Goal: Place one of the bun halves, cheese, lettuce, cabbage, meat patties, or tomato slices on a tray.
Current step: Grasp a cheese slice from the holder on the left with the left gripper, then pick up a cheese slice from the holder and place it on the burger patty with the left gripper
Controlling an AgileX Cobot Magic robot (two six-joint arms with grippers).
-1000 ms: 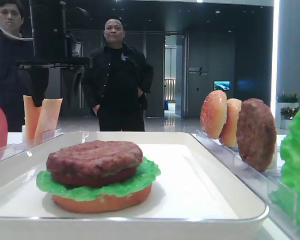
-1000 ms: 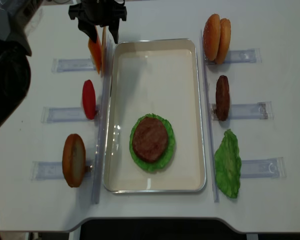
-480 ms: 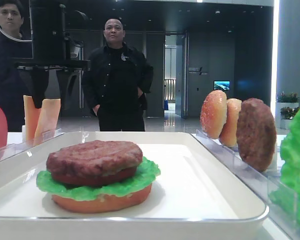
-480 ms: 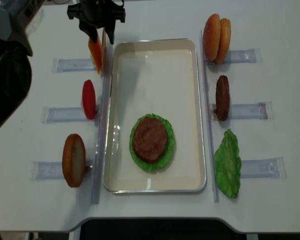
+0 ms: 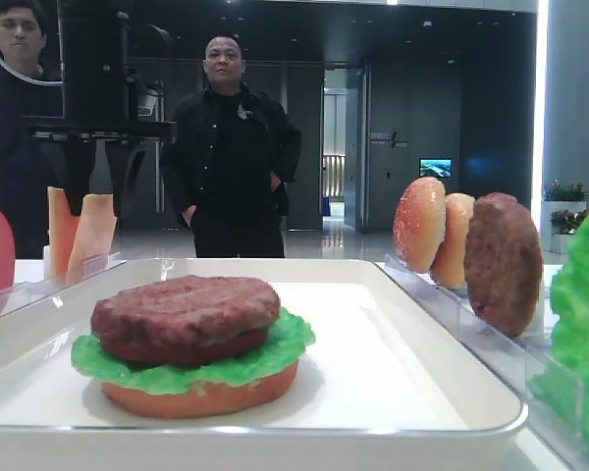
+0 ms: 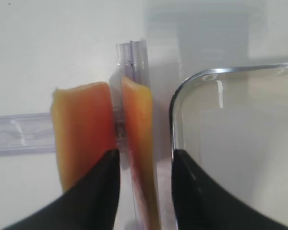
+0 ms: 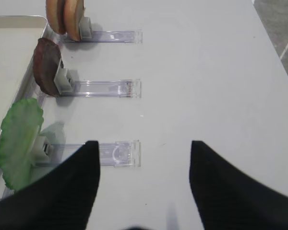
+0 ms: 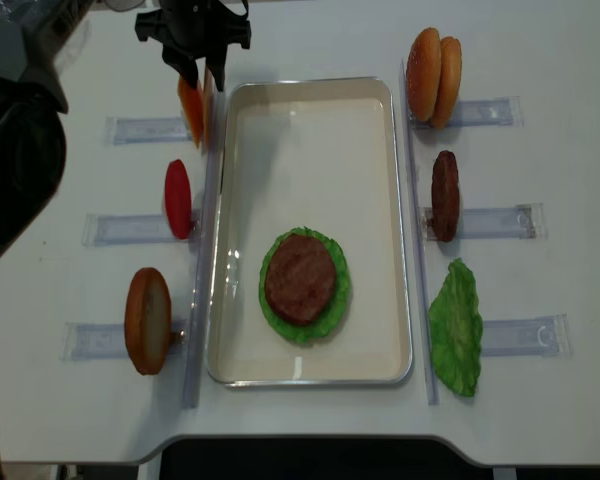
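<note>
Stood at the pick-up step: left pincer (image 6: 144, 184) straddled the tray-side cheese (image 6: 138, 143) slice, one finger (image 6: 97, 191) in the gap between the two slices, the other on the side toward the tray (image 6: 230, 143); jaws part-open, narrowing, not visibly clamped. Found both slices upright in a clear holder (image 8: 145, 128) on the bench (image 8: 540, 420), just left of the tray's far corner. Found on the tray already: bun half (image 5: 201, 397), lettuce (image 5: 275, 348), meat patty (image 5: 185, 309). Judged next: pinch fully on that one slice without catching its neighbour, lift straight up clear of the holder, carry rightward over the rim, set down on the patty. Right pincer (image 7: 144, 158) hung part-open, holding nothing, near the spare lettuce. No readable writing or brand anywhere.
</note>
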